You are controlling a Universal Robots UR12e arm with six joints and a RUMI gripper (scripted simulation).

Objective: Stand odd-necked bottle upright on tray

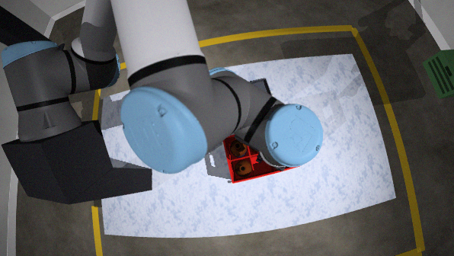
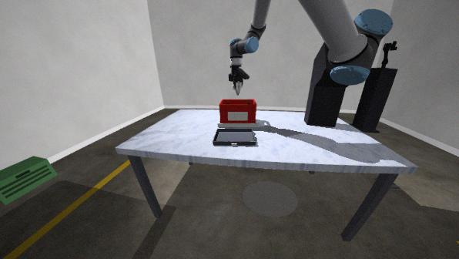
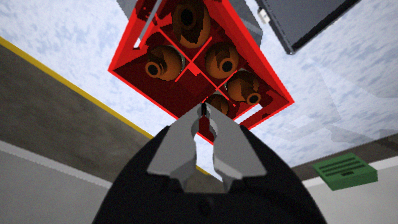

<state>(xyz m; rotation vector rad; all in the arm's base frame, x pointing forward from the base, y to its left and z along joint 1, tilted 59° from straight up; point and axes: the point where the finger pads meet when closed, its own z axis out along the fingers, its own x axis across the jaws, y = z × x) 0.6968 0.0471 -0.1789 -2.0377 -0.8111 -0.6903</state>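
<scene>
The red crate [image 1: 247, 178] [image 2: 223, 116] [image 3: 250, 45] stands upright on the table. The wrist view shows five brown bottles in it: one at the top [image 3: 195, 35], one at the left [image 3: 167, 65], one in the middle [image 3: 218, 59], one at the right [image 3: 241, 86] and one partly hidden behind the fingertips [image 3: 219, 103]. I cannot tell which neck differs. My gripper [image 2: 238, 93] [image 3: 203, 104] is shut and empty, above the crate. The dark tray [image 1: 262, 81] [image 2: 235, 136] [image 3: 310, 20] lies beside the crate and bears no bottle in the exterior view. The arm hides much of both in the top view.
The speckled table [image 1: 213, 213] [image 2: 173, 142] bears the crate and the tray, with a narrow gap between them. The arm's black pedestal [image 1: 68, 164] [image 2: 327, 104] is at one side. A green box [image 1: 439, 74] [image 2: 27, 177] [image 3: 345, 171] is off beyond the table.
</scene>
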